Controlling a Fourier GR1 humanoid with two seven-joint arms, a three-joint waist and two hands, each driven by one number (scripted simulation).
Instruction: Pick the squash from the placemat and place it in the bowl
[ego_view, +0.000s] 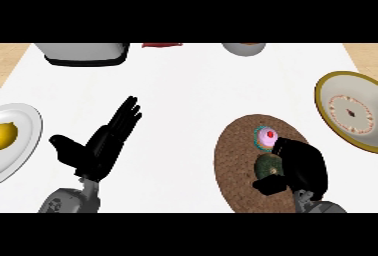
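At the lower right, nearest the view, the right robot hand (303, 162) was seen curled round the dark green squash (269, 166), with the thumb tucked against its near side, over the round brown placemat (236, 155). Whether the squash was clear of the placemat or resting on it could not be told. A small pink-topped cake (266, 136) was found just beside the squash on the same placemat, close to the fingers. The bowl (329, 95) was set to the right, near the edge of the tabletop (192, 90). The left robot hand (103, 145) was held open at the left, fingers up, at rest. Trouble was judged likeliest in the lift. The cake might be knocked if the fingers were swung across it, and the rounded squash might slip if only part of it was enclosed.
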